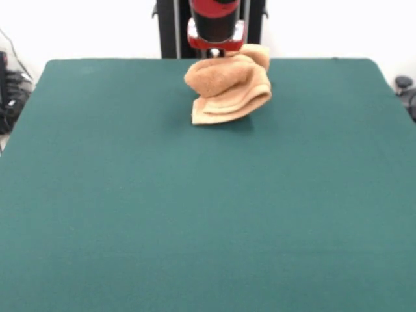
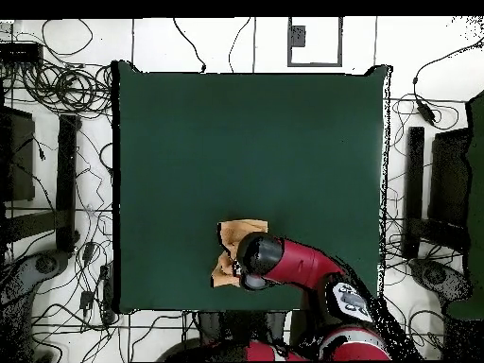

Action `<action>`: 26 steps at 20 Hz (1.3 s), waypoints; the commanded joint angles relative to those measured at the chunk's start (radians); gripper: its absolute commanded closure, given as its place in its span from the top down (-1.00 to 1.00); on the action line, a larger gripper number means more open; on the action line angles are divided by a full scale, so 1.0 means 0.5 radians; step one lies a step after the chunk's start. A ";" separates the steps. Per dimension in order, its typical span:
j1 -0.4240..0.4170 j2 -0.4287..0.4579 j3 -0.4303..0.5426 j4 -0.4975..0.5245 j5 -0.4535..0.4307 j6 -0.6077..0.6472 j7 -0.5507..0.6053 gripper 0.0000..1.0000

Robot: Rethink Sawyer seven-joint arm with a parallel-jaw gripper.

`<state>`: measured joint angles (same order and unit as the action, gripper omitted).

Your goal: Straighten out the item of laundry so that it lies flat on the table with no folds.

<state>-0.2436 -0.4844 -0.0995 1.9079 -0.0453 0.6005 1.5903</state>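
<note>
the table is seen as a wide spread of dark green cloth, and most of it is bare. in the overhead view cables are strewn on the pale floor round it, and dark stands are seen at both sides.

the arm, red and black, is seen in the overhead view to reach in over the table's edge on the robot's side and to end above the towel. in the front view only its lower end is shown, coming down at the far middle of the table.

the towel is found at the far side of the table in the front view, about midway between left and right. it is bunched and not flat: several folded layers are stacked, a rounded hump is raised at the top, and the lower edges hang just above the cloth. in the overhead view part of it is covered by the arm.

the gripper is placed right at the top of the towel's hump. its tips are hidden by the wrist and the cloth, but the towel is gripped.
</note>
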 commanded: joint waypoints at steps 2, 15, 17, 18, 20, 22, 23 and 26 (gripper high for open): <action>0.136 0.046 -0.113 -0.161 -0.427 -1.216 0.315 -1.00; 0.846 0.350 -0.889 -0.148 -0.047 -2.297 0.313 -1.00; 0.854 0.364 -0.895 -0.170 -0.013 -2.341 0.281 -1.00; 0.857 0.372 -0.897 -0.174 0.001 -2.369 0.269 -1.00; 0.869 0.385 -0.907 -0.179 0.025 -2.441 0.247 -1.00; 0.889 0.400 -0.925 -0.181 0.051 -2.526 0.227 -1.00; 0.894 0.405 -0.928 -0.183 0.056 -2.553 0.221 -1.00; 0.909 0.427 -0.945 -0.192 0.074 -2.689 0.201 -1.00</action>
<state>0.1737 -0.3022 -0.5724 1.9055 -0.0991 -0.5844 1.5919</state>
